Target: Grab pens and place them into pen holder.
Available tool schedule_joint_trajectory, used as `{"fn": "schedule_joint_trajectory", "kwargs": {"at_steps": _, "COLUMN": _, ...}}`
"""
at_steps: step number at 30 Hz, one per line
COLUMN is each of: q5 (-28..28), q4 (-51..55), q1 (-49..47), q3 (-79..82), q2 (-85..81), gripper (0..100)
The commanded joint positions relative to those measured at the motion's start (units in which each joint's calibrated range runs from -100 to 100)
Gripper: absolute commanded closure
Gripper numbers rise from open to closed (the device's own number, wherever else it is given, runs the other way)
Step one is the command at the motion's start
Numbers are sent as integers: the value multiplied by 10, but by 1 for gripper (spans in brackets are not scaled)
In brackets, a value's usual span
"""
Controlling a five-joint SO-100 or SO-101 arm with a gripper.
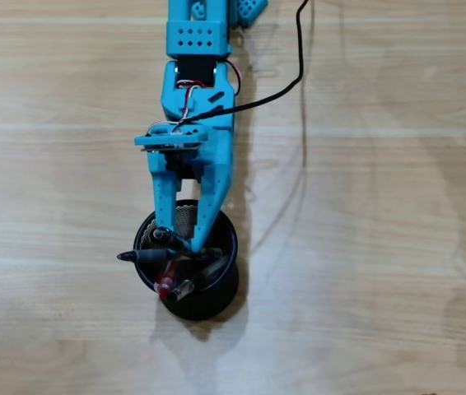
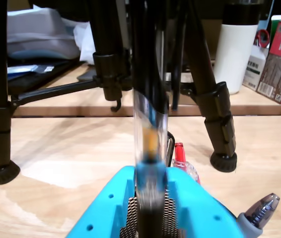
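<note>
Hand is seen over the pen holder in the overhead view, its two blue fingers reaching down over the cup's upper-left rim. A black-and-clear pen is clamped between the fingers, standing roughly upright. In the wrist view the same pen is shown blurred and upright through the frame centre, pinched in the narrow slot of the blue hand; a yellow-orange patch is visible inside its clear barrel. The jaws are closed down to pen width. The red-and-clear pen is seen inside the cup at its lower left, and its red end shows just right of the gripped pen in the wrist view. Another clear-barrelled pen lies just beside it in the cup. A grey-and-clear pen tip is seen at lower right in the wrist view. The cup stands on the wooden bench. Black tripod legs and a white bottle are seen behind.
</note>
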Motion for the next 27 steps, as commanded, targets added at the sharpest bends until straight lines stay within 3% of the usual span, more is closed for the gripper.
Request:
{"fn": "schedule_joint_trajectory", "kwargs": {"at_steps": 1, "q5": -2, "q4": -12, "q1": -12, "q3": -35, "q2": -7, "gripper": 88}}
{"fn": "schedule_joint_trajectory", "kwargs": {"at_steps": 10, "q5": 2, "q4": -33, "q1": -8, "q3": -25, "q2": -50, "gripper": 87}}
{"fn": "schedule_joint_trajectory", "kwargs": {"at_steps": 14, "q5": 18, "q4": -32, "q1": -7, "q3": 33, "q2": -117, "gripper": 98}}
{"fn": "schedule_joint_trajectory", "kwargs": {"at_steps": 19, "q5": 46, "q4": -28, "q1": -7, "q3": 114, "q2": -210, "gripper": 98}}
{"fn": "schedule_joint_trajectory", "kwargs": {"at_steps": 22, "q5": 58, "q4": 31, "q1": -7, "q3": 158, "q2": -280, "gripper": 98}}
{"fn": "schedule_joint_trajectory", "kwargs": {"at_steps": 27, "q5": 120, "q4": 248, "q1": -12, "q3": 208, "q2": -450, "gripper": 98}}
